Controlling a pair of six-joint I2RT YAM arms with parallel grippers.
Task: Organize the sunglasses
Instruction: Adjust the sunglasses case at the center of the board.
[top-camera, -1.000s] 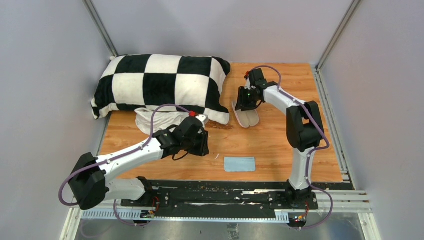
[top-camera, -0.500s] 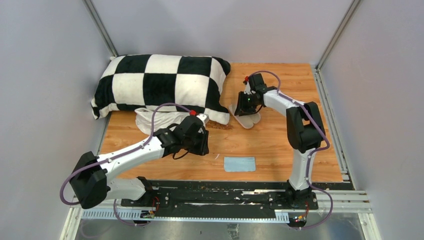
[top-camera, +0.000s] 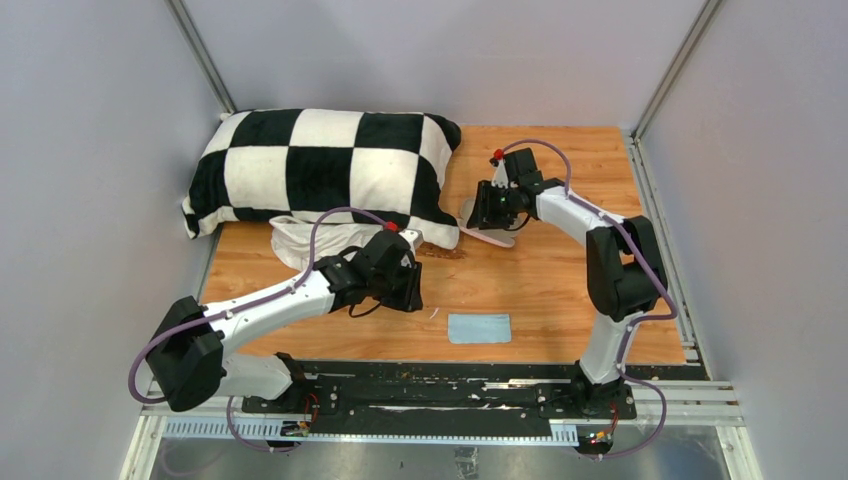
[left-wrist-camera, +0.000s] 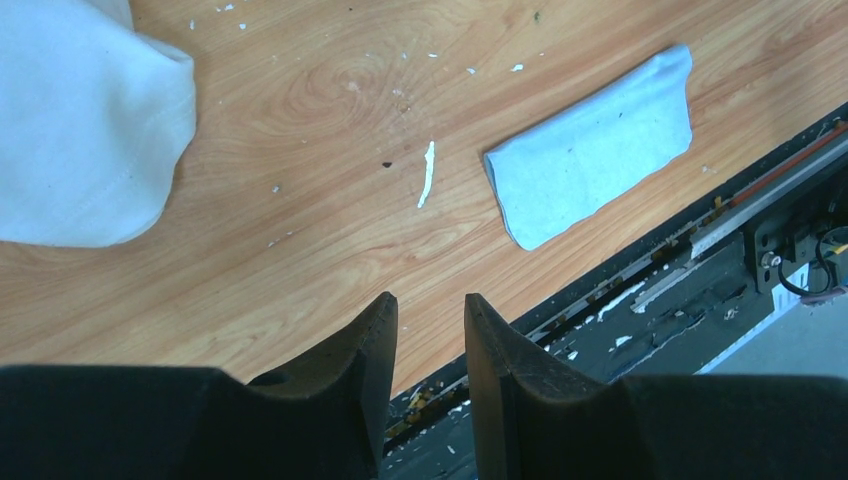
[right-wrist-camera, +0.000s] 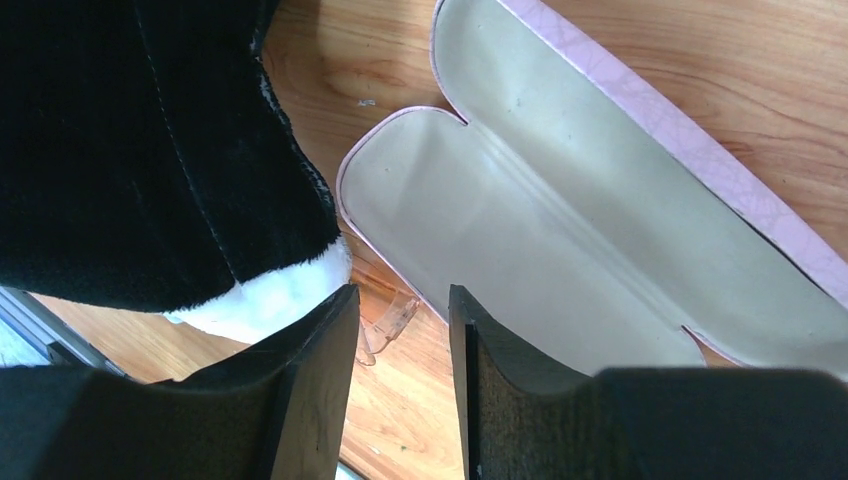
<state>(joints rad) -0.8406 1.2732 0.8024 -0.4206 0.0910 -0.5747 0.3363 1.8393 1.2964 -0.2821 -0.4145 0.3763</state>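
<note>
The sunglasses show partly by the pillow corner. The pink clamshell case (top-camera: 497, 236) lies open on the wooden table beside the pillow's right corner, and its cream inside fills the right wrist view (right-wrist-camera: 560, 220). My right gripper (top-camera: 481, 211) hangs low over the case's left end, by the pillow corner. Its jaws (right-wrist-camera: 400, 300) are slightly apart and empty. The clear-framed sunglasses lie on the wood between case and pillow. My left gripper (top-camera: 407, 292) hovers over bare wood at front centre, with its jaws (left-wrist-camera: 430, 305) slightly apart and empty.
A black-and-white checked pillow (top-camera: 320, 165) fills the back left, and its corner shows in the right wrist view (right-wrist-camera: 140, 130). A white fabric bundle (top-camera: 300, 243) lies in front of it (left-wrist-camera: 80, 110). A light-blue cloth (top-camera: 479, 328) lies near the front edge (left-wrist-camera: 590, 145). Walls enclose three sides.
My right gripper has turned slightly. The open case now lies turned more crosswise. My left arm has shifted slightly right.
</note>
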